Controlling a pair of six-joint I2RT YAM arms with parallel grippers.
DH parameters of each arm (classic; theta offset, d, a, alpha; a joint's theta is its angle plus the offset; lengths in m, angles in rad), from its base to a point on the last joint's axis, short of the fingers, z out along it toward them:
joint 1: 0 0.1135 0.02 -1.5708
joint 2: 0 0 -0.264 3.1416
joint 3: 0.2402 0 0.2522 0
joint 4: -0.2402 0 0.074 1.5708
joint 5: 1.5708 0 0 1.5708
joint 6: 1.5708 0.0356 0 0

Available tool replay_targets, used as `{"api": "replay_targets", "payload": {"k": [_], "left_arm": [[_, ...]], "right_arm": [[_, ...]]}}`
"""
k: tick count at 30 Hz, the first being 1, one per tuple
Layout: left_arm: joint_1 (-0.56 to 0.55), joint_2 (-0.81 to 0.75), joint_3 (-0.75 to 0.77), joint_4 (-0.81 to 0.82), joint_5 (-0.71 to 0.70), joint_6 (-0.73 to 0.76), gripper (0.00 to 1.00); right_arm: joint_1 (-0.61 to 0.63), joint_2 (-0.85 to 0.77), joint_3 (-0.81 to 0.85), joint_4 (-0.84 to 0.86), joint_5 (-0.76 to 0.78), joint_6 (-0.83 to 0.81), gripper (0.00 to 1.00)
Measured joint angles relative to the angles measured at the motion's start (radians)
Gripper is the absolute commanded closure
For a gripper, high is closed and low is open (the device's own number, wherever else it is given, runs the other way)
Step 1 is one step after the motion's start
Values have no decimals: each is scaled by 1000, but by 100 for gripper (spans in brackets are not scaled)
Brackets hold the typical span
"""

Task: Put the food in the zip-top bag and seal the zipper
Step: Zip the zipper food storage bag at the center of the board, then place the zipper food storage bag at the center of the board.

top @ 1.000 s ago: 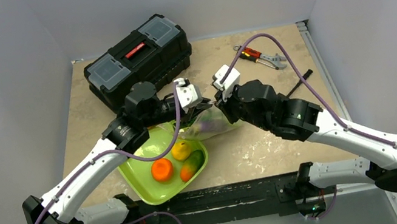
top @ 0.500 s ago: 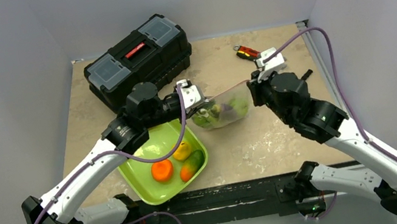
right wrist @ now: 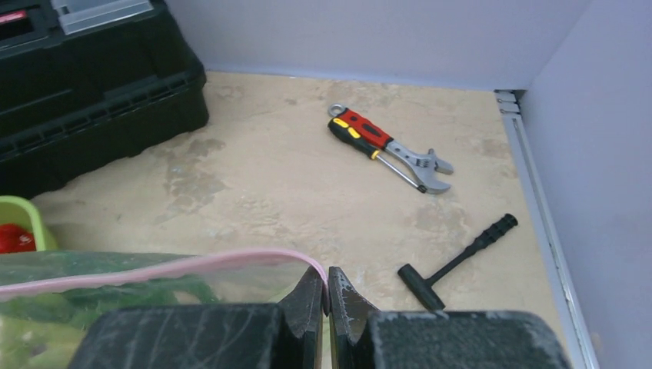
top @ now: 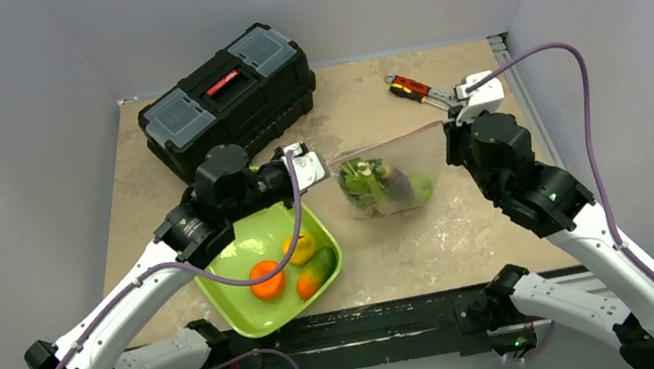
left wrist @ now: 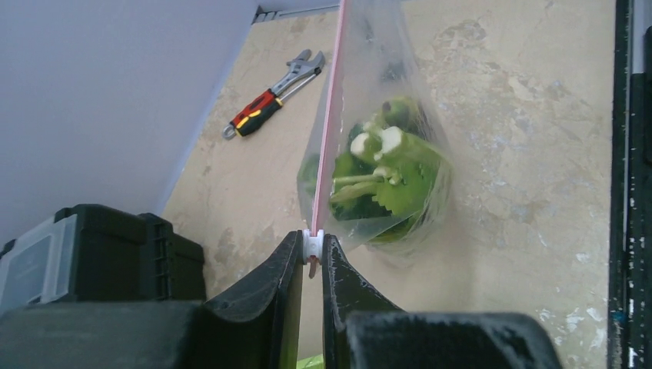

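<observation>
Tray (top: 257, 239): three fruits (top: 265, 279) inside. Bag (top: 386, 184) right of tray, hung taut between both arms, greens (top: 363, 181) in it. Left gripper (left wrist: 311, 250) clamped on zipper (top: 386, 140) end nearest tray; right gripper (right wrist: 327, 288) clamped on far end. Step: sealing, likely. Next: run pinch along strip, hold tension.

Top camera looks down on the table (top: 414, 240); both wrist cameras closely share the bag (left wrist: 400, 177)

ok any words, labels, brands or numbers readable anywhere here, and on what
No text can be read in any view.
black toolbox: red latch on the lid, no legible label.
adjustable wrench: red and yellow handle, any markings too small to read.
zip-top bag: no print visible.
</observation>
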State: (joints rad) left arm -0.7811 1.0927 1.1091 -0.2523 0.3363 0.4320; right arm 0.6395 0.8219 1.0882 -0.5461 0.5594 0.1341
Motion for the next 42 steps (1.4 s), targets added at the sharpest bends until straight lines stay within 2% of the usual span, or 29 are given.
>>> {"api": "replay_targets", "payload": {"k": [3, 13, 14, 16, 18, 19, 20, 21, 25, 30, 35, 38, 40, 42], "left_arm": [[6, -36, -29, 7, -30, 34, 100], [29, -53, -51, 16, -15, 49, 100], [30, -49, -45, 11, -19, 39, 91], [31, -37, -26, 3, -33, 11, 63], [35, -27, -9, -1, -55, -10, 40], [40, -26, -2, -2, -70, -32, 22], [42, -27, 1, 0, -87, -45, 11], [43, -29, 2, 4, -101, -51, 6], [46, -56, -3, 33, -212, -76, 0], [46, -161, -80, 183, -394, -72, 0], [46, -181, -93, 274, -515, -71, 0], [46, -176, -93, 296, -555, -71, 0], [46, -174, -94, 297, -569, -71, 0], [46, -174, -94, 297, -577, -71, 0]], "right_arm": [[-55, 0, 0, -6, -11, 5, 100], [-82, 3, 0, 6, -100, -8, 100], [-84, 5, 0, 12, -106, -8, 100], [-89, 19, 6, 19, -111, -7, 100], [-95, 71, 43, 24, -114, -2, 100], [-98, 108, 75, 32, -114, 2, 100], [-100, 141, 105, 45, -115, 5, 100], [-103, 193, 144, 66, -117, 7, 100], [-104, 384, 283, 145, -138, 8, 100], [-119, 613, 500, 186, -137, -24, 100], [-144, 747, 644, 248, -132, -87, 100], [-152, 761, 631, 309, -143, -125, 100], [-154, 724, 520, 421, -175, -143, 100], [-153, 655, 342, 520, -206, -145, 100]]}}
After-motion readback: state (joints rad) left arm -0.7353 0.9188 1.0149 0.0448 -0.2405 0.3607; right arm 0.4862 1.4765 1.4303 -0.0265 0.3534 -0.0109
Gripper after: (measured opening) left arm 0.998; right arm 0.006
